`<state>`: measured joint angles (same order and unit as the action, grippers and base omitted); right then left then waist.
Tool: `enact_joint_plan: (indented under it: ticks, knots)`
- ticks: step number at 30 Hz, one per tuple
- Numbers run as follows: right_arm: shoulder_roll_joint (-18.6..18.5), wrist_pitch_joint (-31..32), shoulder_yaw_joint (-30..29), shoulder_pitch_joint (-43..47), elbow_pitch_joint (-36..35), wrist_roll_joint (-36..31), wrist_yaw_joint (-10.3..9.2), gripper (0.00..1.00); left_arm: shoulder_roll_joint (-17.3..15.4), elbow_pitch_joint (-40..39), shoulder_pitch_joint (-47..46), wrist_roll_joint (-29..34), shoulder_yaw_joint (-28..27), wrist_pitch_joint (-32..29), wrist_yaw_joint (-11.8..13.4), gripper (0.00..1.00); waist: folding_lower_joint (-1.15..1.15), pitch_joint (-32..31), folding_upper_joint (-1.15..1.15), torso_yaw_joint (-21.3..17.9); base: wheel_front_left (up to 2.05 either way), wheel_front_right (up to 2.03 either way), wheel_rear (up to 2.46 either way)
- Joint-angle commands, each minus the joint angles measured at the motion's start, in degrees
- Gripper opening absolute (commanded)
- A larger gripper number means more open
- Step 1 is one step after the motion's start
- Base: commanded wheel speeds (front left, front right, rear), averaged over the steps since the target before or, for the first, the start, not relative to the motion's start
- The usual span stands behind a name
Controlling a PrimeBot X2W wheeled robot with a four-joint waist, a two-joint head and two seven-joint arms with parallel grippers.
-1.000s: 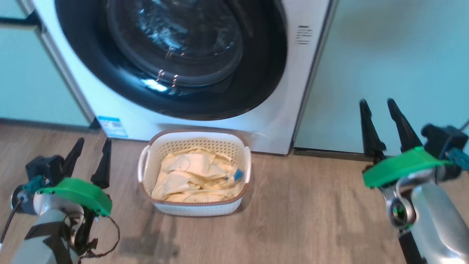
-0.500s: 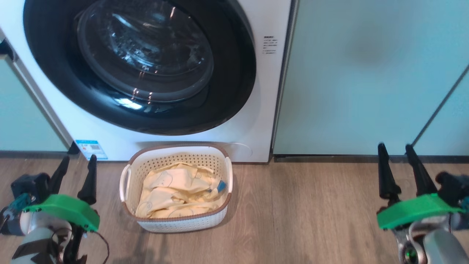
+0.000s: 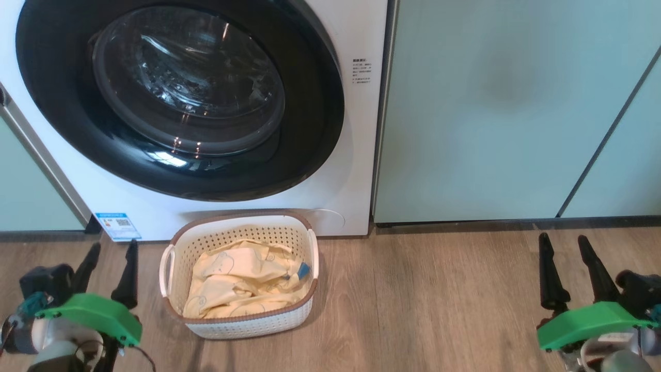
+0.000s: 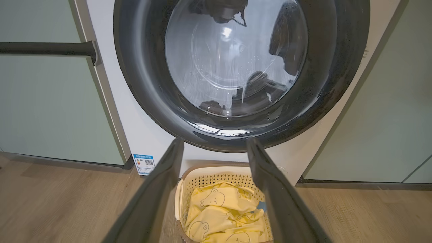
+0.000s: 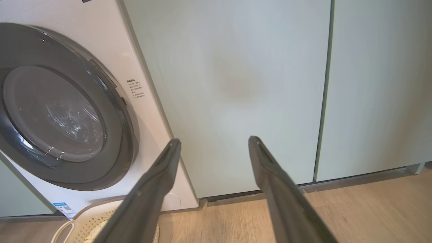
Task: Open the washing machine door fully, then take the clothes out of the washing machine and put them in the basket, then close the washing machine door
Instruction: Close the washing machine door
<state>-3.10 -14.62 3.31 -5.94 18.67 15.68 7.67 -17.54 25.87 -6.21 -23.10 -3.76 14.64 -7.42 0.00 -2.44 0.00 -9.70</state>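
The white washing machine (image 3: 356,170) stands ahead with its round black-ringed door (image 3: 181,98) shut flat against the front; the same door (image 4: 241,71) faces the left wrist view and door (image 5: 64,111) sits at the left of the right wrist view. On the floor before it stands the cream basket (image 3: 240,325) holding the pale yellow bear-print clothes (image 3: 242,281), clothes (image 4: 222,217). My left gripper (image 3: 111,249) hovers open left of the basket, holding nothing. My right gripper (image 3: 563,240) hovers open far to the right, holding nothing.
Pale green cabinets (image 3: 490,113) flank the machine on the right, and another cabinet (image 4: 44,101) on its left. A blue-white sticker (image 3: 116,226) marks the machine's lower left. Wood floor (image 3: 428,299) stretches between the basket and the right gripper.
The head camera has swung and tilted, shifting the whole picture left and down. Both grippers sit lower in the view, still open. The basket and the door stand as before.
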Motion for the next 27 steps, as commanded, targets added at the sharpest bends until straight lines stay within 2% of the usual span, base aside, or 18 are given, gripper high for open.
enact_joint_plan:
  ticks: [1, 27]
  knots:
    - [0.2, -0.4, 0.7, -1.4, -1.5, -0.8, -0.19, 1.00, -1.9, -1.4, -2.3, 0.7, -2.7, 0.4, -0.1, 1.00, 0.00, -0.1, 0.00, 0.1, 0.00, 0.00, 0.00]
    - [0.2, -0.4, -1.7, 1.6, -0.8, -3.1, -0.19, 1.00, -1.1, -1.1, -1.9, 1.3, -3.2, 0.4, -0.1, 1.00, 0.00, -0.7, 0.00, 0.6, 0.00, 0.00, 0.00]
